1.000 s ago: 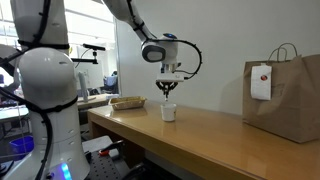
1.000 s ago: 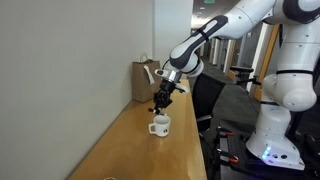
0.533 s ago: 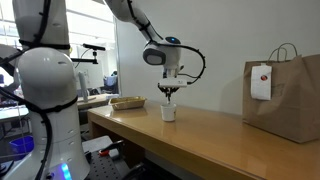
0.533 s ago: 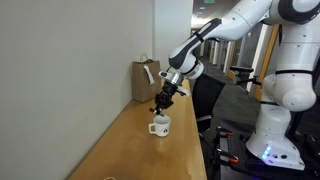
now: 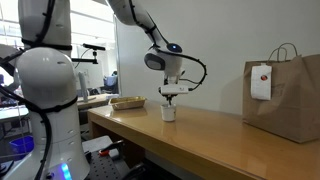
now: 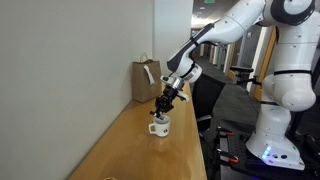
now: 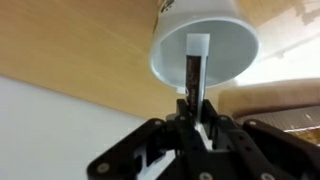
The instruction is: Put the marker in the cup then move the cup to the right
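Long wooden table (image 5: 210,140), lab room behind. Gripper (image 5: 170,96) clenched on marker (image 7: 194,62), tip at mouth of white cup (image 5: 168,112). Likely light, stiff, slick-barrelled; pinched at far end. Cup probably light, easily tipped.

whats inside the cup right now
In the wrist view the cup looks bare inside; the marker, held by the end effector, points into its opening. The marker hides a strip of the bottom behind it.
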